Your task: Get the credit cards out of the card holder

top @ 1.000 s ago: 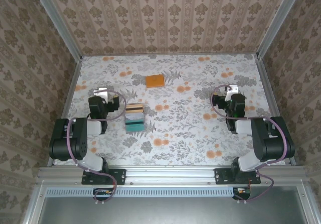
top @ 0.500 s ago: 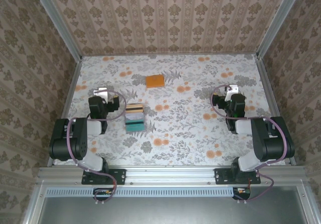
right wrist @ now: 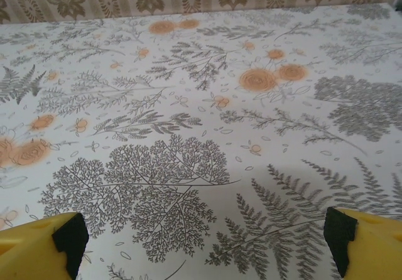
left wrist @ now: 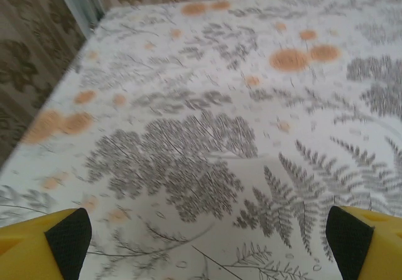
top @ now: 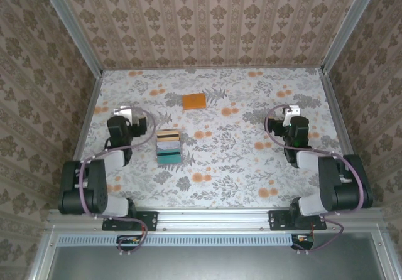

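Observation:
The card holder (top: 194, 101), a flat orange-tan folded wallet, lies shut on the floral table toward the back centre. The credit cards (top: 169, 147) lie fanned in an overlapping stack of beige, pink, pale blue-green and teal, nearer the front and left of centre. My left gripper (top: 124, 111) hovers left of the cards, apart from them. In the left wrist view the left gripper (left wrist: 207, 242) is open over bare tablecloth. My right gripper (top: 291, 112) sits at the right side, far from both things. The right wrist view shows the right gripper (right wrist: 204, 239) open and empty.
The table (top: 239, 167) carries a grey fern and orange flower print. Metal rails (top: 88, 113) edge its left and right sides, and patterned walls close it in on three sides. Both arm bases are bolted at the front edge.
The left arm has swung a little to the left and its elbow has dropped back toward the front edge. The right arm's elbow has also shifted slightly. Cards and wallet have not moved.

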Controlling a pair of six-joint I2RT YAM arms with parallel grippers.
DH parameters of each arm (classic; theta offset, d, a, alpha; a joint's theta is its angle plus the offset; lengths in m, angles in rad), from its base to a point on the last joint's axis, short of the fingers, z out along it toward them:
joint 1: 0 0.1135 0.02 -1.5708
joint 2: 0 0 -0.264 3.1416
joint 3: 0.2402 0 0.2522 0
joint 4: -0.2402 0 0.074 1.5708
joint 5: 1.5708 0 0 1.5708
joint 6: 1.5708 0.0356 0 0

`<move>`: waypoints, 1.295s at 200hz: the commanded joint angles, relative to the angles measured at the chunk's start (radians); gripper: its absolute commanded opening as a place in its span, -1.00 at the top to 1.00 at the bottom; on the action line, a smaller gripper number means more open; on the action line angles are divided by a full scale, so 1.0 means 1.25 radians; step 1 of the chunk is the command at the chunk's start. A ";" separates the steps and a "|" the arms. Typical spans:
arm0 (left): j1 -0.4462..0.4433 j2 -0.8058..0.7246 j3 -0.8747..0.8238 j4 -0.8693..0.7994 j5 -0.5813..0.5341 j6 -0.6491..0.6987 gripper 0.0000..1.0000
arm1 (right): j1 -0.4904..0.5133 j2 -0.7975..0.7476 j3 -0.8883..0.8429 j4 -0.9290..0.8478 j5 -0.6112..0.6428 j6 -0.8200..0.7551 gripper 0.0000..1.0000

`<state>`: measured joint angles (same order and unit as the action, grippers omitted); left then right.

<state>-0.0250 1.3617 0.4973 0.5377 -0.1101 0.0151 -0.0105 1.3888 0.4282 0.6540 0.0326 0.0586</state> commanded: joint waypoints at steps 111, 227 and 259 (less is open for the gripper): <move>-0.103 0.060 0.559 -0.703 0.072 -0.329 -1.00 | 0.008 -0.212 0.335 -0.550 -0.060 0.397 -0.99; -0.257 0.653 1.050 -0.754 0.261 -0.286 -0.92 | 0.174 -0.237 0.472 -0.764 -0.038 0.322 -0.99; -0.264 0.816 1.229 -0.812 0.325 -0.279 -0.85 | 0.208 -0.254 0.485 -0.802 -0.020 0.320 -0.99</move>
<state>-0.3466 2.2856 1.8996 -0.3901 0.2050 -0.3618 0.2237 1.1118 0.9989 -0.2745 -0.0273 0.4774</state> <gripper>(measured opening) 0.927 0.995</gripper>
